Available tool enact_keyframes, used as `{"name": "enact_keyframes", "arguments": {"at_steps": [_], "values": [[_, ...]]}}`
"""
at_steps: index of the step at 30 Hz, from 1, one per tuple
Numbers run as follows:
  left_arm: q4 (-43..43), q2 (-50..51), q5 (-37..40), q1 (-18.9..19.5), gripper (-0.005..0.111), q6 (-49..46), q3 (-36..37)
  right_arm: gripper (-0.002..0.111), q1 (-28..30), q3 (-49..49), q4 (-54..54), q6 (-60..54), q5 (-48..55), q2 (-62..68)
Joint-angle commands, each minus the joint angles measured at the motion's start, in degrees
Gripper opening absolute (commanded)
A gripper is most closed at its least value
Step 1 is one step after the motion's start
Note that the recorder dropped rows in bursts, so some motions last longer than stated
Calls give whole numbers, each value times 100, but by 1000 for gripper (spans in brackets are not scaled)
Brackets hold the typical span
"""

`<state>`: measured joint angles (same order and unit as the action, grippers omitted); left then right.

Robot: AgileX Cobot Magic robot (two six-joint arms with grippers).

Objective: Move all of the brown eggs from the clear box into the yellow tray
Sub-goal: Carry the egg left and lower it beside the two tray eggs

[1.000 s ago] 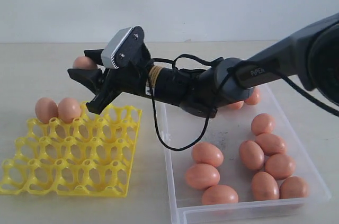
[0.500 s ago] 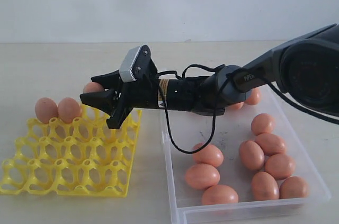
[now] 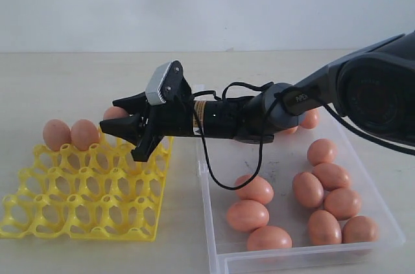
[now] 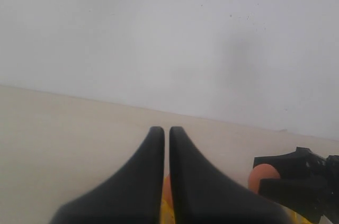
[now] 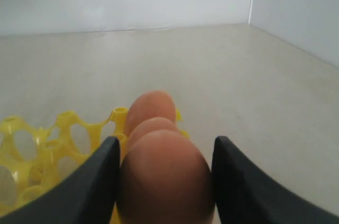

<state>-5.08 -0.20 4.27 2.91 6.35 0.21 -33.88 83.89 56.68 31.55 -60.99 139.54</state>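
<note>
Lower smooth orange-brown egg [image 5: 163, 177], clenched in black right gripper [image 3: 120, 120], gently; release once seated in yellow plastic lattice tray [image 3: 40, 213]. Left gripper [image 4: 166, 132] pressed closed, empty.

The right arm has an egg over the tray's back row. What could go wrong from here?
The held egg in the right gripper hangs close to the two seated eggs; lowering off-centre could knock them.
Released onto a post of the yellow tray rather than a cup, it might roll off the back edge.
The dangling cable may snag the clear box wall.
</note>
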Motion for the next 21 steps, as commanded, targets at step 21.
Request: {"name": "enact_keyframes", "arguments": {"at_steps": [21], "values": [[-4,20,-29,-33,4,7,-21,0,-22,212,211,-61,171,2]]}}
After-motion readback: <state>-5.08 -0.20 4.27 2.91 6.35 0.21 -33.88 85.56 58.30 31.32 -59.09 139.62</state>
